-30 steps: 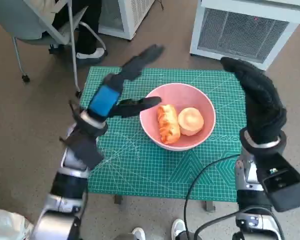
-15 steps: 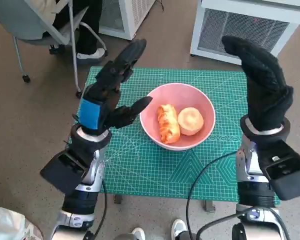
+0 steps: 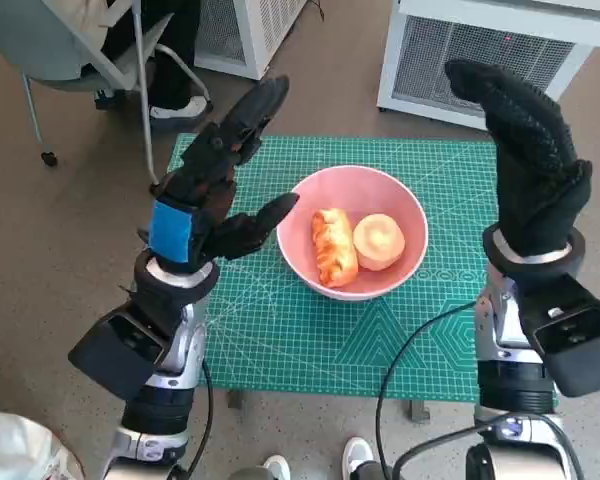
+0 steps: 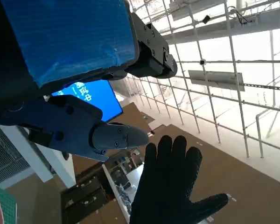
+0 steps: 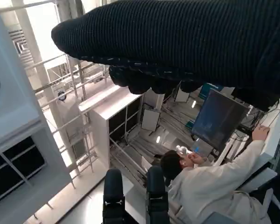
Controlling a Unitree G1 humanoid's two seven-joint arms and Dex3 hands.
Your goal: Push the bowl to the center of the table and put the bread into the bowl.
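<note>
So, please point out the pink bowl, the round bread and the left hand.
pink bowl (image 3: 302,255): head view, left inner wall.
round bread (image 3: 379,241): head view, top face.
left hand (image 3: 202,200): head view, back of hand.

1. Left hand (image 3: 212,190) has swung from lying flat toward the bowl (image 3: 305,250) to standing upright, fingers apart, well above and left of it.
2. Right hand (image 3: 528,160) has risen slightly, still raised with fingers apart.

Bowl (image 3: 352,232) mid-mat, bare mat (image 3: 280,330) around; hands raised aside.
</note>
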